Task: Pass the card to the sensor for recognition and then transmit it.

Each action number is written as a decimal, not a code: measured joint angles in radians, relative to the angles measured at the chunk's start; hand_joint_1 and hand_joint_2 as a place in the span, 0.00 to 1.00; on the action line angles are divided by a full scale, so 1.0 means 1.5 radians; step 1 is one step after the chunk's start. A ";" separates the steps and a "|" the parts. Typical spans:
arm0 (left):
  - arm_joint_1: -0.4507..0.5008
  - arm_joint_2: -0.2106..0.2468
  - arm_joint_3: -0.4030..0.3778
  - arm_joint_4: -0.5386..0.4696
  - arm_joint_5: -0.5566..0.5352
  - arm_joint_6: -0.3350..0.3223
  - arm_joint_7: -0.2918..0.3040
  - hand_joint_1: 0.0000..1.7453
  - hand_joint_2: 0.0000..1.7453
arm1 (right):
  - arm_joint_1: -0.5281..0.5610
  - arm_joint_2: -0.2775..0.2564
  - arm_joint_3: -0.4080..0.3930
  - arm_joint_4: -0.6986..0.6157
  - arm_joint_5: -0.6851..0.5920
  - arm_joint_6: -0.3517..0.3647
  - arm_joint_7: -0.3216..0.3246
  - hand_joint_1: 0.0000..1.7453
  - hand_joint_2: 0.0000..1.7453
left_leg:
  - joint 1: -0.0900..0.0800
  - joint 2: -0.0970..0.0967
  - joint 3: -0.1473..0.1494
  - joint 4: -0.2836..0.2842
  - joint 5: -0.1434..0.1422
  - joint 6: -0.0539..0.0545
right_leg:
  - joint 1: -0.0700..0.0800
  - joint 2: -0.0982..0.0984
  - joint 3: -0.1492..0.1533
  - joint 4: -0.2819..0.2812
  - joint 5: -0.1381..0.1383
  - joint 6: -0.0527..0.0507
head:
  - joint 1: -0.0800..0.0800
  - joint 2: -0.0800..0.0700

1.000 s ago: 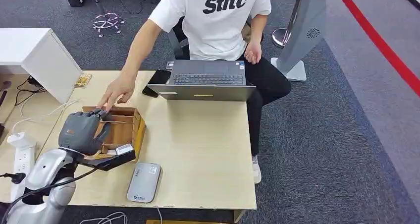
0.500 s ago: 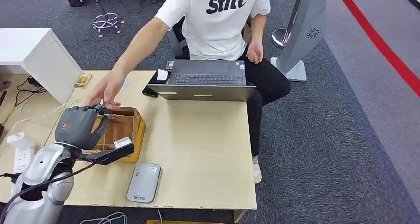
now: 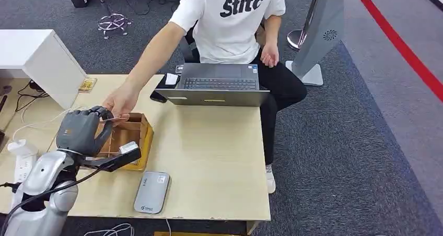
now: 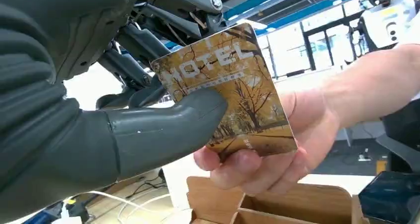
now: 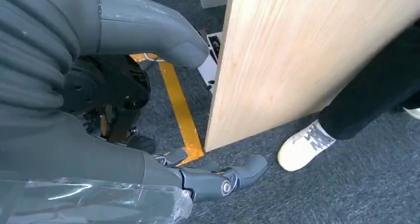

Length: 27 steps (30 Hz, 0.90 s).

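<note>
Left hand pinching the card — thumb pressed on its face, a person's hand gripping its far edge.

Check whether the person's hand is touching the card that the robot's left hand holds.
Touching. In the left wrist view the person's hand grips the card at one edge, while the left hand presses its thumb on the card's face.

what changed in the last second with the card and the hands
The left hand rose a little above the wooden box, pinching the card. The person's hand stayed by the box and now grips the card's other end. The grey reader, laptop and table stayed put.
</note>
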 joint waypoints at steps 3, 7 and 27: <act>0.000 -0.002 0.001 -0.001 0.000 0.000 0.000 1.00 1.00 | 0.000 0.000 0.000 -0.001 0.000 0.000 0.000 0.00 1.00 | 0.000 0.000 0.000 0.000 0.000 0.000 | 0.000 0.000 0.000 0.000 0.000 0.000 | 0.000 0.000; 0.000 -0.004 0.001 -0.001 0.000 0.000 0.000 1.00 1.00 | 0.001 0.000 0.000 -0.001 0.000 0.000 0.000 0.00 1.00 | 0.000 0.000 0.000 0.000 0.000 0.000 | 0.000 0.000 0.000 0.000 0.000 0.000 | 0.000 0.000; 0.007 -0.012 0.007 -0.007 -0.004 0.003 0.001 0.00 1.00 | 0.002 0.000 0.001 -0.001 -0.005 -0.004 0.000 0.00 1.00 | 0.000 0.000 0.000 0.000 0.000 0.000 | 0.000 0.000 0.000 0.000 0.000 0.000 | 0.000 0.000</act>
